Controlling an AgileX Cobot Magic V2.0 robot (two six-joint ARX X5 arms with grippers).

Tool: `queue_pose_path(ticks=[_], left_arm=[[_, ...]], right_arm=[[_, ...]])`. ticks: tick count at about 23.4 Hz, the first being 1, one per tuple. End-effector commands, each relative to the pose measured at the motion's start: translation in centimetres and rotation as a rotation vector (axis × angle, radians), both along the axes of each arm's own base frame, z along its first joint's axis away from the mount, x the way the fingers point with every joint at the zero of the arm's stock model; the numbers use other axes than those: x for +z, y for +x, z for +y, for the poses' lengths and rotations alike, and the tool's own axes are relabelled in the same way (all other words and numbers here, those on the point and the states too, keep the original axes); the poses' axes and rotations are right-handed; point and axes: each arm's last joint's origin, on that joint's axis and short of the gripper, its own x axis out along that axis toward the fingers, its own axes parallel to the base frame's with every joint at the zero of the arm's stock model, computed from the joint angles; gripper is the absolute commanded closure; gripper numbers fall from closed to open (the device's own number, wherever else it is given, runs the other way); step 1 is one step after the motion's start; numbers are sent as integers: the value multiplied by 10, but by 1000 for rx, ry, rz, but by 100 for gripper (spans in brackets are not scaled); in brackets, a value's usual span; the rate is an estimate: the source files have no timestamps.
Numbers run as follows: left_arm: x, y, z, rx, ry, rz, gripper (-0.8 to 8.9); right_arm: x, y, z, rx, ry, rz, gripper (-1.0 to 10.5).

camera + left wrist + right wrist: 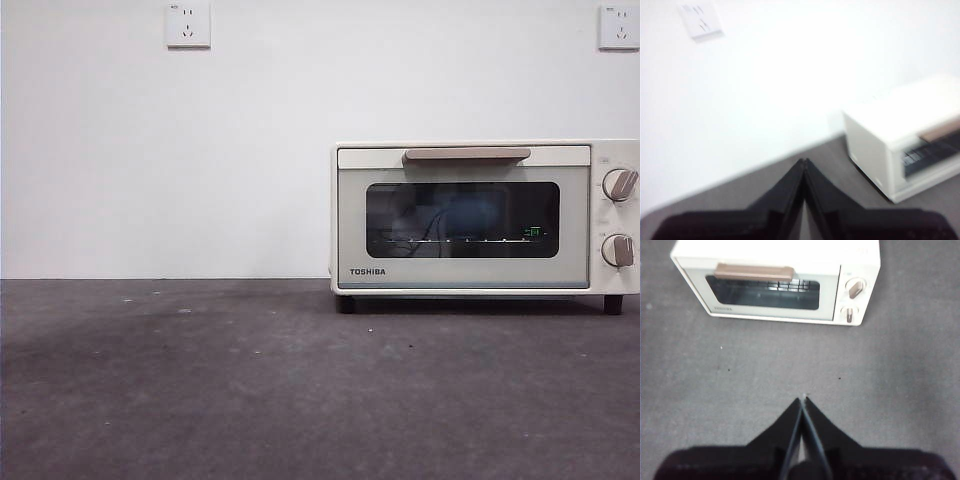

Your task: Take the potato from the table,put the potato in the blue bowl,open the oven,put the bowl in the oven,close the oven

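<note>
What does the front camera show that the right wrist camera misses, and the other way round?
Only the front view shows the white wall behind the oven with two wall sockets, and a blue shape dimly visible behind the glass door.

Only the right wrist view shows the right gripper, jaws shut and empty, above the table, looking down on the oven's top.

Both show the closed oven, its beige handle, two knobs and the dark speckled table. Neither shows a potato.
</note>
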Motion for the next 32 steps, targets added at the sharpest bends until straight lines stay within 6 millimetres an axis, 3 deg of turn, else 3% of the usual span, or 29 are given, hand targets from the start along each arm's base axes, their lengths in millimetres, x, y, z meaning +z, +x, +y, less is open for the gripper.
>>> queue_pose_path(ticks=[1,6,10,13,22,25,32], left_arm=[[-55,10,-2,-54,20,-55,818],[-130,11,-1,-175,-23,-106,818],[-186,12,9,-84,-103,-68,817],[-214,9,20,28,-128,-58,818],[-246,7,37,194,-205,-48,817],[-258,7,38,262,-248,44,818],[-265,5,43,429,-338,95,818]], right_arm=[[-7,14,3,-5,-10,68,945],[-16,44,10,-5,-29,146,945],[-30,79,18,-6,-46,224,945],[-43,108,25,-6,-55,264,945],[-62,181,41,-6,-17,99,945],[-57,191,43,-6,5,1,945],[-49,196,44,-6,27,-95,945]])
